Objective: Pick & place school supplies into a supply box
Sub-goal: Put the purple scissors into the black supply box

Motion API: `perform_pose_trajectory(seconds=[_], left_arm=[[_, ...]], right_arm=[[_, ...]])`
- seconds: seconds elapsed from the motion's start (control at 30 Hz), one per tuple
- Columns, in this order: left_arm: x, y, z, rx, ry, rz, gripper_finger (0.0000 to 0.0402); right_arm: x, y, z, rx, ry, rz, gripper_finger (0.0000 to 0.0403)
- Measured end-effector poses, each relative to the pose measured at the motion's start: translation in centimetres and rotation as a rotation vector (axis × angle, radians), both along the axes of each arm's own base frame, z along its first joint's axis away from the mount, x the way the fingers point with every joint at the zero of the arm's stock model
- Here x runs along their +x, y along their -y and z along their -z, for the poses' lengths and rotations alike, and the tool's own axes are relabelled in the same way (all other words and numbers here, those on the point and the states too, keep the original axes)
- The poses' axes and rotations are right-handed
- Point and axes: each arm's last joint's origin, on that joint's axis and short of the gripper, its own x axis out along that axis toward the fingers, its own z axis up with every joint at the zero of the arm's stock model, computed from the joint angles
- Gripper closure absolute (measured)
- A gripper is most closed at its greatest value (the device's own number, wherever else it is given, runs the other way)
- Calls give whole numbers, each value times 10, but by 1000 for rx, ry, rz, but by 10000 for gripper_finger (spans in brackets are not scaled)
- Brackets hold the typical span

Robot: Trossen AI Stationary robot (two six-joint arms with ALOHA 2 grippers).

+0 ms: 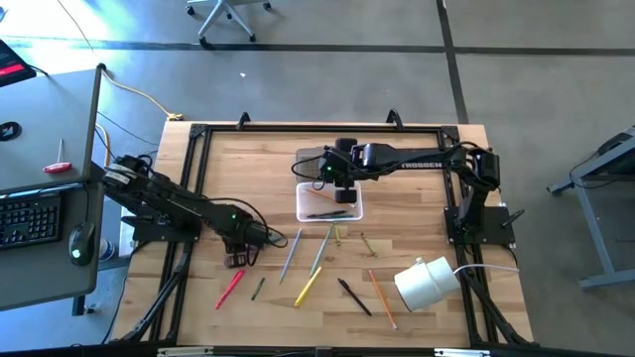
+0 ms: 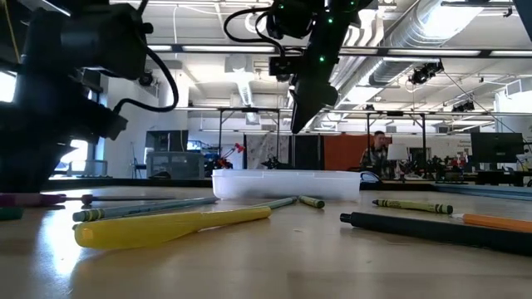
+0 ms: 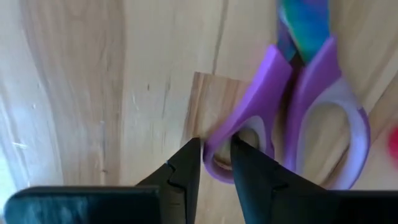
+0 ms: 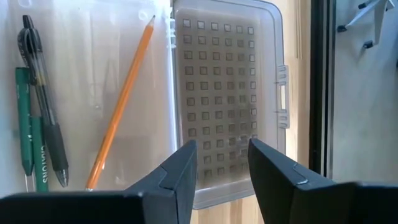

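In the box (image 4: 93, 93): four items so far. On the desk (image 1: 417, 159), roughly ten remain. Left fingers (image 3: 186, 168) closing around the scissors (image 3: 292, 118) handle; right fingers (image 4: 180, 168) apart, empty.

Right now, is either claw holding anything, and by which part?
The left claw is closing on the scissors, not yet gripping the rim of one purple handle loop. The right claw hangs open and empty over the supply box.

Bright overhead ceiling lighting. Sun glare on floor (image 1: 60, 50). Scissors (image 3: 311, 106) beyond left jaws blurred; yellow marker (image 2: 166, 226) soft-focused.
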Motion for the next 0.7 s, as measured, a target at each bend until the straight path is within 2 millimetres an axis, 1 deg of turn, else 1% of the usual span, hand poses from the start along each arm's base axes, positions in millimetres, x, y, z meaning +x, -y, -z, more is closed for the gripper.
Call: perform_pose_trajectory(seconds=[0.1,0.2,0.23,0.27,0.33,0.43,0.57,0.63,0.7], left_arm=[[0,0,2,-4,10,77,312],[1,0,2,-18,21,139,371],[1,0,2,-25,21,150,381],[2,0,1,-26,23,149,385],[4,1,-1,-20,25,148,375],[10,2,-11,15,27,155,371],[20,0,-29,119,75,215,391],[24,0,-39,147,105,253,388],[32,-4,-49,170,141,268,379]], right_arm=[[0,0,0,0,2,1,281],[0,0,0,1,6,4,281],[1,0,0,1,8,5,281],[1,0,0,1,8,4,281],[1,0,0,2,10,7,281],[1,0,0,8,16,22,281],[0,0,0,12,9,24,281],[0,0,0,32,24,49,281],[-1,-1,1,52,34,85,281]])
